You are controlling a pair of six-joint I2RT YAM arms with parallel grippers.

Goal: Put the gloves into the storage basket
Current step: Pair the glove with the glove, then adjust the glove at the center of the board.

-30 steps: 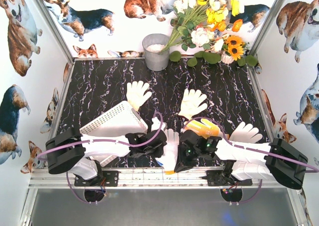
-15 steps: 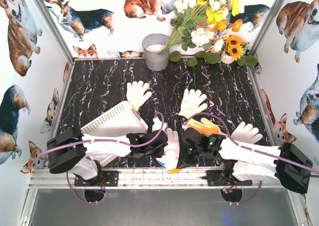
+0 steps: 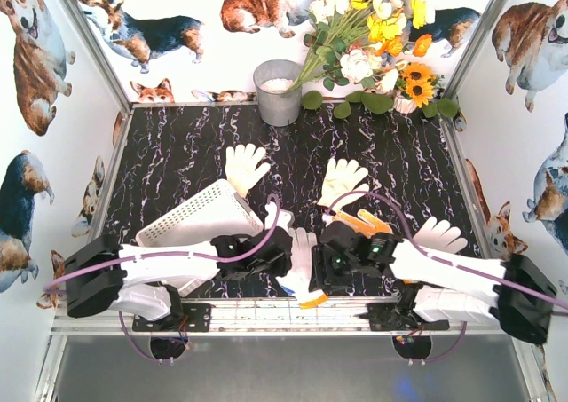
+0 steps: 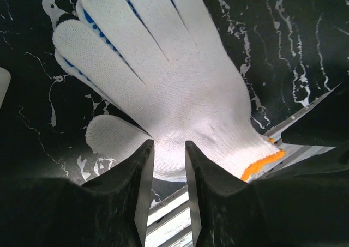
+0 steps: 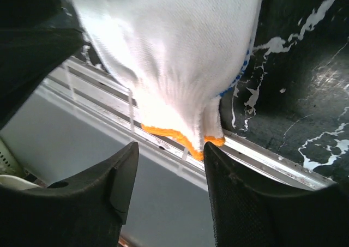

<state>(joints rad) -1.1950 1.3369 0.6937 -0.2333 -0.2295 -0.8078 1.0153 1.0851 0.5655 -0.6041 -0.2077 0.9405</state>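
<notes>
glove (image 3: pixel 300 258): flat between both pincers, long axis running away from them, cuff over table edge (image 3: pixel 240 309) | left pincer (image 4: pixel 169 143): a slit apart, tips at palm heel | right pincer (image 5: pixel 170 146): wide apart, cuff just ahead, unclamped | basket (image 3: pixel 191 214): behind left pincer

Storage basket (image 3: pixel 191 220) at near left, gloves (image 3: pixel 342 182) behind and right of it, bucket (image 3: pixel 278 91) at far edge
</notes>
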